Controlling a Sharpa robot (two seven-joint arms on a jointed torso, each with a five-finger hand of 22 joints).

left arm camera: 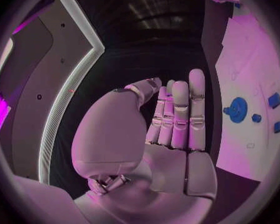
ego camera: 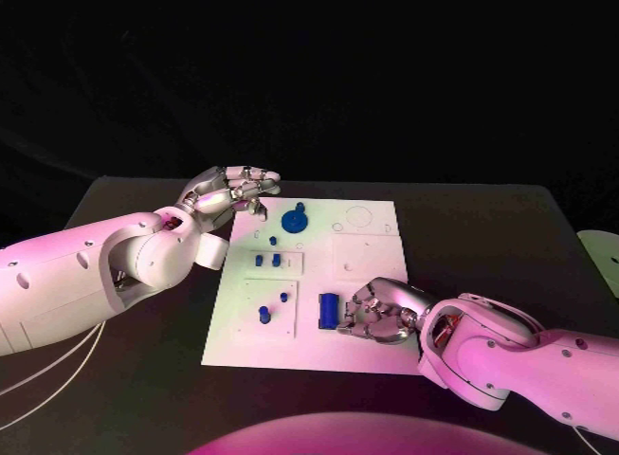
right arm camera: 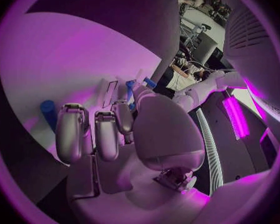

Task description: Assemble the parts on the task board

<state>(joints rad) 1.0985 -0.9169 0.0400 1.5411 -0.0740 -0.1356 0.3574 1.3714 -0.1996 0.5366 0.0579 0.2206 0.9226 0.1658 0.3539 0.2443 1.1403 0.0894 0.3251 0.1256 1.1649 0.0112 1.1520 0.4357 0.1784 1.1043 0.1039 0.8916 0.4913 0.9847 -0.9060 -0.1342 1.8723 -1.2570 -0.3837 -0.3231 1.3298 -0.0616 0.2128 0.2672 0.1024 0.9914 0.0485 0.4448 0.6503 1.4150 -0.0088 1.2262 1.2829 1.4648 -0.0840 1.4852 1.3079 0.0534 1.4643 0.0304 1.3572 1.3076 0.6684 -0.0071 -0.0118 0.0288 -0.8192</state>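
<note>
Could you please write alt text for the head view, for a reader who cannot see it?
A white task board lies on a black table with small blue parts on it, among them a round gear and a cylinder. The right hand hovers over the board's near right, beside the cylinder; the left hand sits at its far left corner.

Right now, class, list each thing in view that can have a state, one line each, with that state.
task board: flat on the table.
left robot hand: empty, at the board's far left corner.
right robot hand: fingers curled beside the blue cylinder; grip unclear.
blue gear: lying on the board.
</note>
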